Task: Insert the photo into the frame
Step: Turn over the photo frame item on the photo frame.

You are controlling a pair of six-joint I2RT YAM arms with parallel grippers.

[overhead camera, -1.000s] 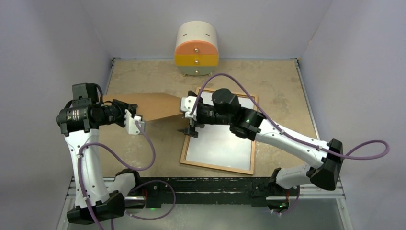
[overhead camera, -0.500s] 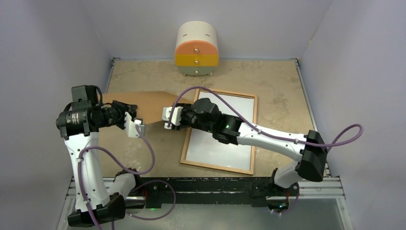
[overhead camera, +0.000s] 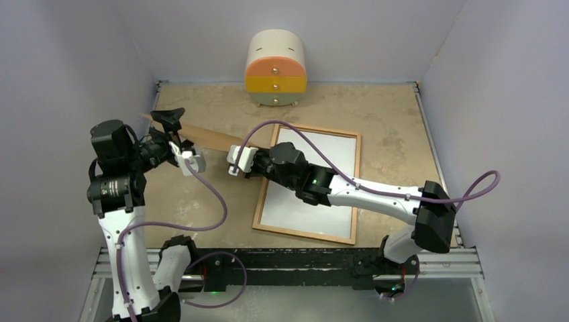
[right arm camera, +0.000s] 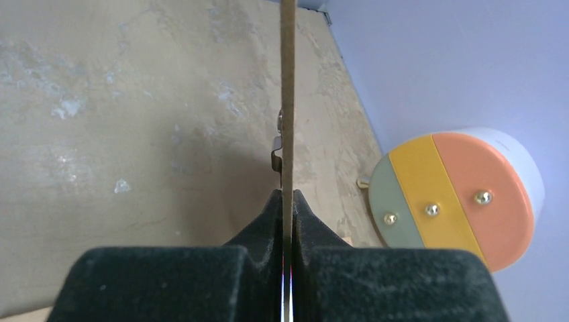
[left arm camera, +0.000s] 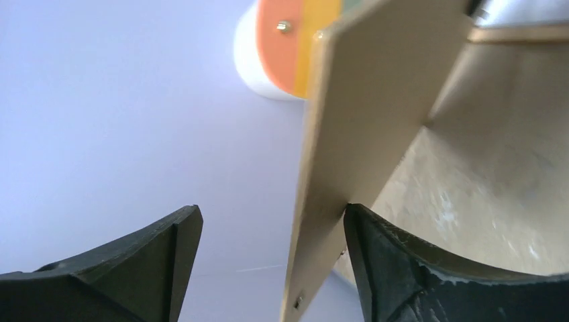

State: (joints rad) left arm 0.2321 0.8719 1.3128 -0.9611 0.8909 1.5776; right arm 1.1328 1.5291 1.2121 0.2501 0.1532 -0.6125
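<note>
Right gripper (right arm camera: 287, 194) clamped on the backing board (overhead camera: 208, 136), held on edge at ten o'clock of the frame (overhead camera: 302, 235). Left gripper (left arm camera: 272, 221) spread, straddling the board, likely for a handover. Photo (overhead camera: 295, 216) apparently lies white-side-up inside the frame.

The beige, mottled table (overhead camera: 389, 114) is enclosed by pale lilac walls (overhead camera: 376, 33). A round drawer unit (overhead camera: 276, 70) is placed at the back.

frame (overhead camera: 304, 234) on table (overhead camera: 396, 121) ctr-R | board (overhead camera: 208, 136) L of frame | drawer unit (overhead camera: 276, 67) behind both
</note>
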